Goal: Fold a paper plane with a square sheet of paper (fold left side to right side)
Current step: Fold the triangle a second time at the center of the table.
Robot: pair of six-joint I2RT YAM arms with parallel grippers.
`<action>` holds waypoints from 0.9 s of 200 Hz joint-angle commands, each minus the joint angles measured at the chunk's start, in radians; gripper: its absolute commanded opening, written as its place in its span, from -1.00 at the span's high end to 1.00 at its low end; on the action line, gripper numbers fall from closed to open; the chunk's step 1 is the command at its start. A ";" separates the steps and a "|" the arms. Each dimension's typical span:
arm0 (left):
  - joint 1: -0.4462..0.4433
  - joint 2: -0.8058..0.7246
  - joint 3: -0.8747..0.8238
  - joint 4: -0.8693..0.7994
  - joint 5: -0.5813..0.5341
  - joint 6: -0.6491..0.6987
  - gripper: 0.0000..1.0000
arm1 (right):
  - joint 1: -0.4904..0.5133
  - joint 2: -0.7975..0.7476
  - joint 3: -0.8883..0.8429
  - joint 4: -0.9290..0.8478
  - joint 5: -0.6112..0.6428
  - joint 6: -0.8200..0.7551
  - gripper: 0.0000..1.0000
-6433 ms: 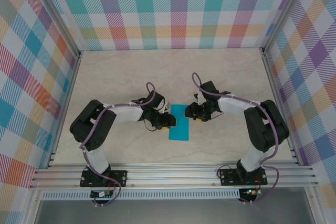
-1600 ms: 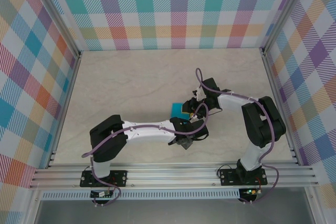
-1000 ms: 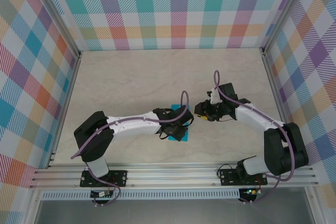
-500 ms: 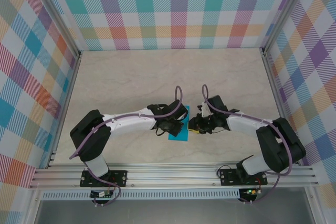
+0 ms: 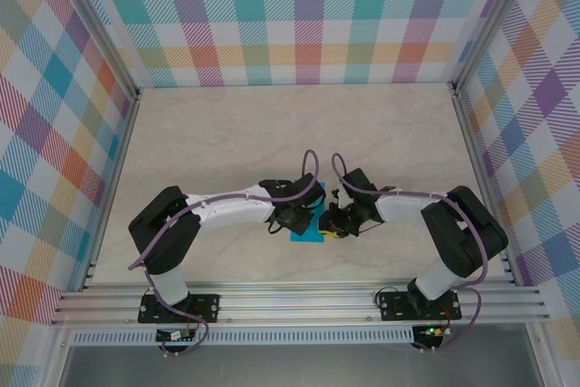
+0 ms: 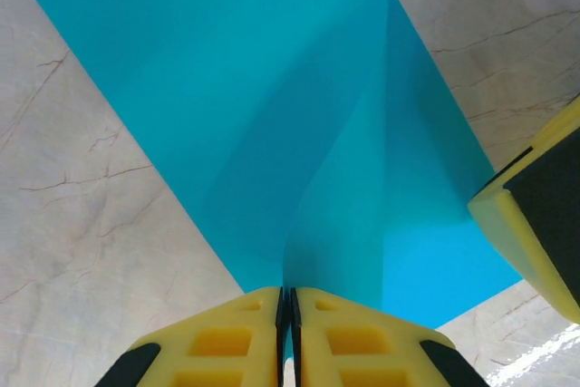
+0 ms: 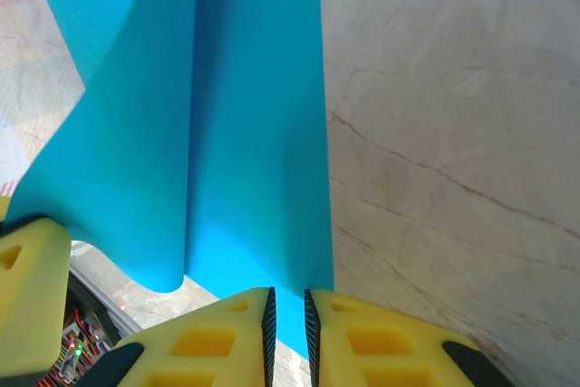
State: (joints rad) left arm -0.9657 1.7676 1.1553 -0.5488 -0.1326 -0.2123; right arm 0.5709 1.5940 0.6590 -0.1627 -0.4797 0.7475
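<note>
The square sheet of paper point(image 5: 308, 235) lies turquoise at the table's centre, between my two grippers. In the left wrist view a raised flap of the sheet point(image 6: 344, 178) curves up into my left gripper point(image 6: 286, 289), which is shut on its edge. My right gripper point(image 7: 288, 292) has its jaws nearly together with a thin slit. Its tips are down on the near edge of the sheet's flat right part point(image 7: 258, 133). From above, the left gripper point(image 5: 297, 219) and right gripper point(image 5: 328, 224) almost touch over the sheet. The right gripper's finger point(image 6: 535, 215) shows at the sheet's corner.
Pale marble tabletop point(image 5: 227, 133) stretches behind and to both sides of the arms. Plaid walls point(image 5: 299, 15) close the back and sides. An aluminium rail point(image 5: 299, 301) runs along the front edge by the arm bases.
The right arm swung in from the right and came down onto the sheet's right edge, its jaws narrowing. The left gripper stayed nearly in place, still holding the flap.
</note>
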 commanded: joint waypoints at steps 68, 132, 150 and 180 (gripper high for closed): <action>0.021 0.042 0.050 -0.033 -0.054 0.005 0.74 | 0.006 0.060 0.035 -0.093 0.064 -0.045 0.61; 0.031 0.058 0.055 -0.030 -0.066 0.011 0.73 | 0.010 0.065 0.047 -0.103 0.054 -0.063 0.61; 0.034 0.063 0.057 -0.025 -0.068 0.013 0.73 | 0.009 0.070 0.056 -0.117 0.050 -0.075 0.61; 0.038 0.071 0.060 -0.022 -0.073 0.017 0.73 | 0.010 0.075 0.061 -0.123 0.047 -0.084 0.61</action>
State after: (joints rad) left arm -0.9432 1.8252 1.1908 -0.5491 -0.1852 -0.2115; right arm 0.5716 1.6302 0.7158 -0.2489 -0.4828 0.6933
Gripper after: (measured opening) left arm 0.135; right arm 0.195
